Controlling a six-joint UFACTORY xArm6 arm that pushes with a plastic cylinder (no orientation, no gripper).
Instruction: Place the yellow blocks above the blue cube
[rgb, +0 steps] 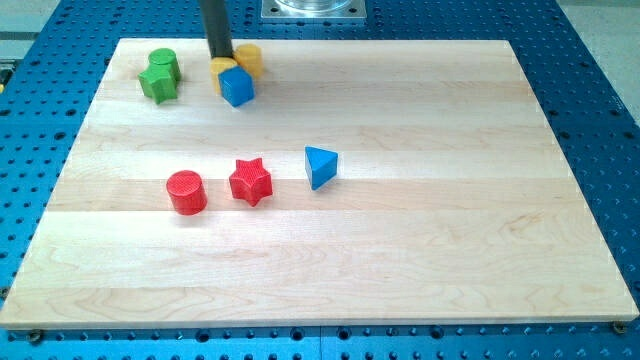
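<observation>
1. Wooden surface (400, 260): wide bare room lies below the blue cube (237, 87); its top edge runs close above, so shoved blocks could slide off.
2. Green blocks (159, 75) sit left of the cube, likely to be bumped.
3. Yellow blocks (247, 58) touch the cube's upper side.
4. End effector, my tip (221, 58): a bare rod with no jaws, just above-left of the cube.
</observation>
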